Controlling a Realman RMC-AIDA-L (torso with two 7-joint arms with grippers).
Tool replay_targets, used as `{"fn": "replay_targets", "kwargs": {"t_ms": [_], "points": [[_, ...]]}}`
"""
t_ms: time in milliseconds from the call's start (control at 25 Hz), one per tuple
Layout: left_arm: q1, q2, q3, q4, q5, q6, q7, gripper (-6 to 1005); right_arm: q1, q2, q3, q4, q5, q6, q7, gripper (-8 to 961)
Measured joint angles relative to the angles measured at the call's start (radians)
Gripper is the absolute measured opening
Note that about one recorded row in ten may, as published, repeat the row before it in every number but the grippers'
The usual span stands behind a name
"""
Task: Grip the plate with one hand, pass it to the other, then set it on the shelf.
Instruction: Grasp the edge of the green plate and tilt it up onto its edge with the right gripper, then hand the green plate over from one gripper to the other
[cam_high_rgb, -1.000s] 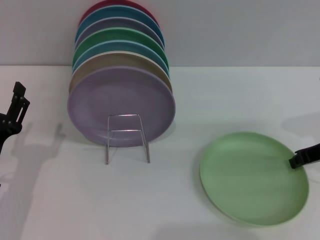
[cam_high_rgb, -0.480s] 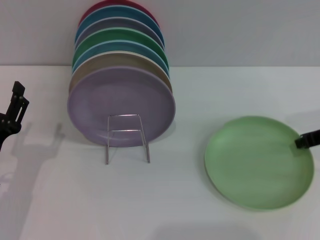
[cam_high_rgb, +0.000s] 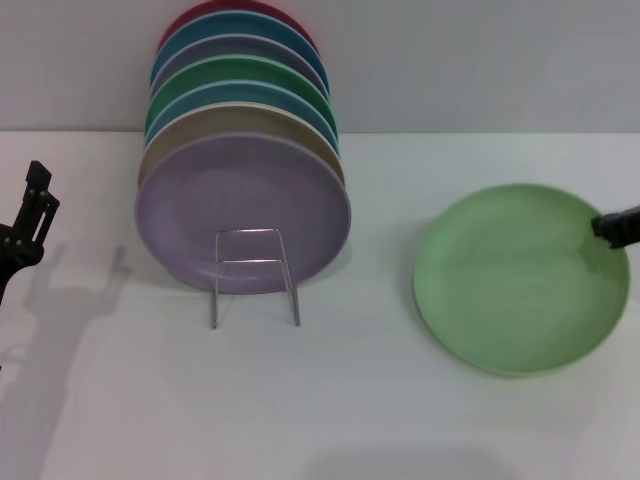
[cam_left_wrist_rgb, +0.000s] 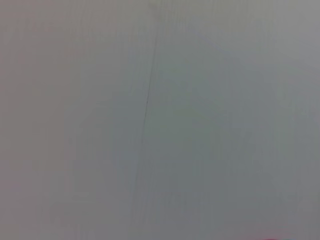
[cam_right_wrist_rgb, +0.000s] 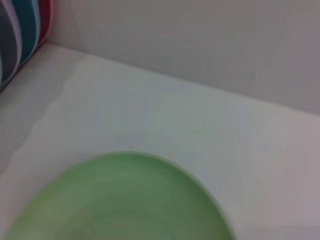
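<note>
Plate (cam_high_rgb: 520, 278): pale green, round, matte, plain, tilted with its face toward the head camera, over the white table (cam_high_rgb: 330, 400) at the robot's right, well apart from the shelf (cam_high_rgb: 254, 276). Right rim pinched by the right gripper (cam_high_rgb: 606, 228), fingers clamped on the edge; most of that gripper cut off by the frame edge, only a dark tip visible. In the right wrist view, only the plate's far arc (cam_right_wrist_rgb: 125, 200) in frame, blurred, no fingers shown.

Shelf: thin silver wire, its small front frame standing before a lilac plate (cam_high_rgb: 243, 212); behind that, a row of upright plates (cam_high_rgb: 240, 90), mostly hidden one behind another, only rims showing.

Left gripper (cam_high_rgb: 30, 215) at the left edge, raised, well apart from everything; open or closed, cannot tell.
</note>
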Motion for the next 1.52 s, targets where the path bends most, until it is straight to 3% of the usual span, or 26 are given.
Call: {"fn": "replay_targets", "kwargs": {"t_ms": [440, 760, 1120, 1440, 1480, 1520], "points": [[-0.002, 0.001, 0.0, -0.001, -0.001, 0.01, 0.0, 782, -0.055, 0.002, -0.09, 0.118, -0.003, -0.091, -0.021, 23], [-0.002, 0.002, 0.0, -0.001, 0.0, 0.015, 0.0, 782, -0.13, 0.0, -0.178, 0.218, -0.008, -0.228, -0.046, 23], [-0.001, 0.001, 0.001, -0.001, 0.004, 0.023, 0.0, 782, -0.209, 0.004, -0.28, 0.224, -0.02, -0.492, -0.069, 21], [-0.002, 0.0, 0.008, -0.001, 0.005, 0.026, -0.001, 781, -0.27, 0.005, -0.41, 0.137, -0.021, -0.817, -0.112, 21], [-0.003, 0.0, 0.009, -0.001, 0.005, 0.026, -0.001, 781, -0.279, 0.006, -0.439, 0.099, -0.022, -0.908, -0.112, 21], [-0.003, 0.0, 0.009, -0.001, 0.005, 0.026, -0.001, 781, -0.279, 0.006, -0.439, 0.099, -0.022, -0.908, -0.112, 21]]}}
